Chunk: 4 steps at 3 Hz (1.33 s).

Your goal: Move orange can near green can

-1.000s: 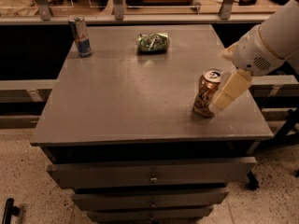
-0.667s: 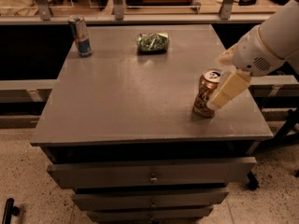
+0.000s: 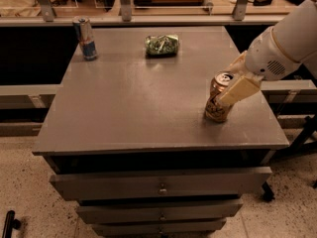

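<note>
**Grey worktop: claw at the orange can**

Grey worktop [image 3: 138, 108] is filling the view. The orange can [image 3: 215, 111] is standing slightly tilted at 4 o'clock, with the claw [image 3: 225, 99] pressing against its side; whether it is gripping, I cannot tell. The green can [image 3: 162, 44] is lying at 12 o'clock, well apart. A firm mid-body hold seems needed first, then a low carry toward 11 o'clock, stopping just beside the green can without nudging it.

Claw [image 3: 226, 99] seemingly touching orange can [image 3: 215, 111], front right; green can [image 3: 161, 44] behind.
</note>
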Available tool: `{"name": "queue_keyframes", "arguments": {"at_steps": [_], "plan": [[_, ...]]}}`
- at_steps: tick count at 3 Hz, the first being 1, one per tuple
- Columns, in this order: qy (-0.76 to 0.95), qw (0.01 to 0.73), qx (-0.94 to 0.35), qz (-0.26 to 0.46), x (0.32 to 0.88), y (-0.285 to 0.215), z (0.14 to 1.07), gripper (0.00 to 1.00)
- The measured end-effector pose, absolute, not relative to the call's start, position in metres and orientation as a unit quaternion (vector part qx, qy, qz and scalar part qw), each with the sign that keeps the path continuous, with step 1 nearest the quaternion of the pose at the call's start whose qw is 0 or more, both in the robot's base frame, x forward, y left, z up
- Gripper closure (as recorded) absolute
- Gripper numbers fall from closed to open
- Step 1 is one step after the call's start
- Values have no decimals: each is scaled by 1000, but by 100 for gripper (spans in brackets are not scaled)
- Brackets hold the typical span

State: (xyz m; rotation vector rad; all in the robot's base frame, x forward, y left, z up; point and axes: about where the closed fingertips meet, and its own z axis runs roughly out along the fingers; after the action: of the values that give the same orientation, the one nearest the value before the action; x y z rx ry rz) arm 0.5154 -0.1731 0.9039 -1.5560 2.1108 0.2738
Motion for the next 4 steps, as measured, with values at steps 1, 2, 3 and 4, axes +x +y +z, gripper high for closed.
{"name": "queue_keyframes", "arguments": {"at_steps": [1,2,3,4], "plan": [[768,264,-577,86,529,-172,918,96],[759,286,-581,64,556,-172,946,100],[748,309,-587,29,596,-172,981,100],[742,333,-582,3,637,-176,997,100]]}}
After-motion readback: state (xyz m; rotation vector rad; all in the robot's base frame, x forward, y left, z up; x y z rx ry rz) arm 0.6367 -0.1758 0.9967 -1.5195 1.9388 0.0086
